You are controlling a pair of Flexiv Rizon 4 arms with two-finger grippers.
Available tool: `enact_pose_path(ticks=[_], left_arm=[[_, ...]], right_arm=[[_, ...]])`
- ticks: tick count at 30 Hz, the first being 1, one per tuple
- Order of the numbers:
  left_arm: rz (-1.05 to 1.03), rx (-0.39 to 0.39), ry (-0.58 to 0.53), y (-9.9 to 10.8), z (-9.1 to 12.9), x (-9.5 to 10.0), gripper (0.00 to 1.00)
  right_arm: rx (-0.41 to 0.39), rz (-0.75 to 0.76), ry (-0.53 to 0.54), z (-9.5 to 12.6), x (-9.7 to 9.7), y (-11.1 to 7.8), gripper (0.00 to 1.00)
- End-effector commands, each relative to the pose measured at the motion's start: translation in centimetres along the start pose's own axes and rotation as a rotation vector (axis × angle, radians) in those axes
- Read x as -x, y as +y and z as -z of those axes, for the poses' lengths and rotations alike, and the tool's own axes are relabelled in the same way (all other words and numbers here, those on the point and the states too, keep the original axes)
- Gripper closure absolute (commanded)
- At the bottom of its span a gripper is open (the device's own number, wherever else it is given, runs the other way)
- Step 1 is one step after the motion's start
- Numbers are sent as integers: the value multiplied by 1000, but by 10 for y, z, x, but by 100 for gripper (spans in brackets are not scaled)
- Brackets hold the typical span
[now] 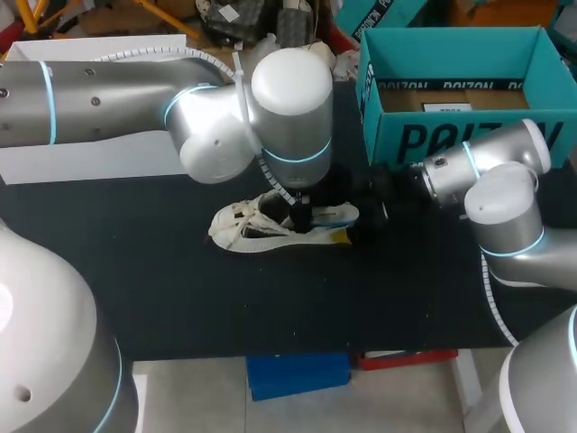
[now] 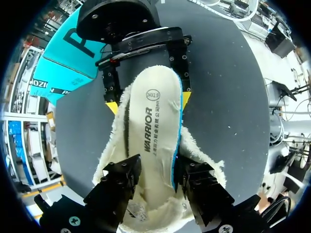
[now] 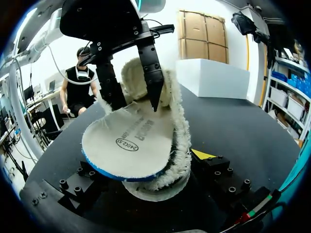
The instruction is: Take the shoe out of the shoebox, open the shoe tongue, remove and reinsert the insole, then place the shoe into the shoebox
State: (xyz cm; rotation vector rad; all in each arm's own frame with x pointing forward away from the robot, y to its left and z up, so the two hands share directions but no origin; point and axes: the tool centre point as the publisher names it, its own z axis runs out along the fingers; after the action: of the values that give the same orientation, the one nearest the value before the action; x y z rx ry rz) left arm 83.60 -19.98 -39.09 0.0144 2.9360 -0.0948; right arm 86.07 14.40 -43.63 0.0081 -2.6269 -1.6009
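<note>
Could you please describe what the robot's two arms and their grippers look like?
Both the left arm and the right arm are rounded silver-grey tubes with white joint caps and thin light-blue rings. A white spiral-wrapped cable runs along each. The right gripper is black bolted metal with yellow fingertips; the left gripper is equally black, its visible fingertip pointed.

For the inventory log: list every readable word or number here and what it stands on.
"WARRIOR": lengthwise along the insole.
"240(2.5)", likely: oval stamp at the insole's heel.
"POIZ", then "N": shoebox front, middle hidden by the right arm.
Small line beside "WARRIOR": too small to read.
White label inside the shoebox: too blurred.
</note>
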Motion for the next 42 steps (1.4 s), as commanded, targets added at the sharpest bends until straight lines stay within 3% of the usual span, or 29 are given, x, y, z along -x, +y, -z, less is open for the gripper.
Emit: enact_pose_path(ticks=[1, 12, 22, 24, 27, 28, 29, 32, 38, 42], left_arm=[[0, -2, -25, -6, -4, -2, 56], [-34, -36, -21, -23, -15, 11, 58], [-55, -63, -43, -38, -10, 19, 59], [-56, -66, -46, -41, -9, 20, 68], [-55, -61, -55, -44, -9, 21, 74], [-54, -60, -56, -45, -9, 20, 83], [-54, -53, -54, -46, -11, 20, 100], [-55, -44, -51, -45, -12, 19, 100], [-87, -62, -55, -42, 10, 6, 100], [-113, -104, -67, -44, 42, -8, 100]], right_arm=[[0, -1, -1, 0, -1, -2, 100], [0, -1, -1, 0, -1, -2, 100], [0, -1, -1, 0, -1, -2, 100], [0, -1, -1, 0, -1, -2, 100], [0, -1, -1, 0, -1, -2, 100], [0, -1, -1, 0, -1, -2, 100], [0, -1, -1, 0, -1, -2, 100], [0, -1, -1, 0, -1, -2, 100], [0, -1, -1, 0, -1, -2, 100], [0, -1, -1, 0, -1, -2, 100]])
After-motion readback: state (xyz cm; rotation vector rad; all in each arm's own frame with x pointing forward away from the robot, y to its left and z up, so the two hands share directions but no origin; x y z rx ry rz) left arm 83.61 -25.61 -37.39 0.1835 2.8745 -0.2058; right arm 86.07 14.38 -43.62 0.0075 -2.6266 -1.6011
